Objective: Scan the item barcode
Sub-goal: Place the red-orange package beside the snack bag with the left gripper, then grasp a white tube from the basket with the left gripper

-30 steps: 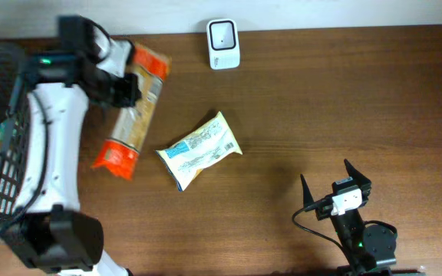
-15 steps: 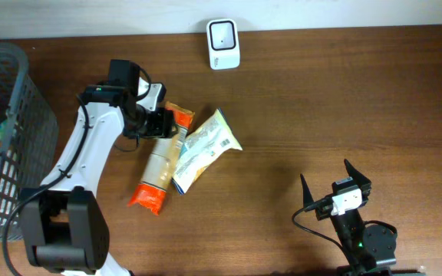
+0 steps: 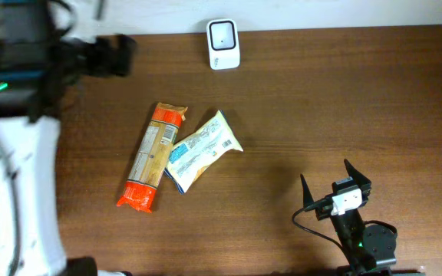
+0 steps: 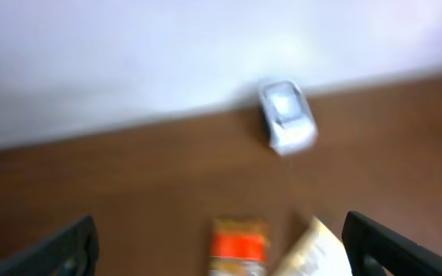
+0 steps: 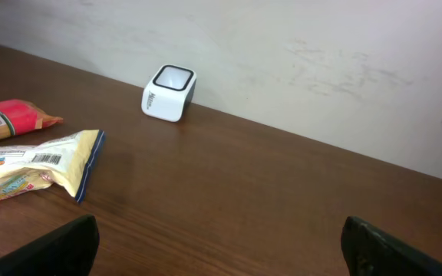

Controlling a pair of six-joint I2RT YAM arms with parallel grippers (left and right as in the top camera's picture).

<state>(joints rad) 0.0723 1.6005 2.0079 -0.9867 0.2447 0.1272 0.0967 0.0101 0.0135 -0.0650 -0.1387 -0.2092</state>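
Since the earlier frames the left arm has swung off the middle of the table (image 3: 359, 100) to its back left corner. The long packet (image 3: 150, 157) it held over the wood a second ago now lies flat and free. We see the left claw (image 3: 116, 55) only as a dark blur from overhead. In its own wrist view the two fingertips (image 4: 67, 244) sit at the far lower corners, spread wide with nothing between them. That view is smeared, yet the packet's orange end shows low in the gap, well below the claw.

The long packet lies left of centre, orange at both ends, its pale label face up. Its right edge touches the pouch (image 3: 202, 149) – white, blue and yellow – which lies at a slant just beside it. From the right wrist view we make out a barcode on the pouch's upper face. The scanner (image 3: 223, 44), white with a dark window, stands at the back edge against the wall (image 5: 298, 69), well apart from both packs.

The right claw (image 3: 325, 172) rests at the front right – spread wide, holding nothing, far from the items.
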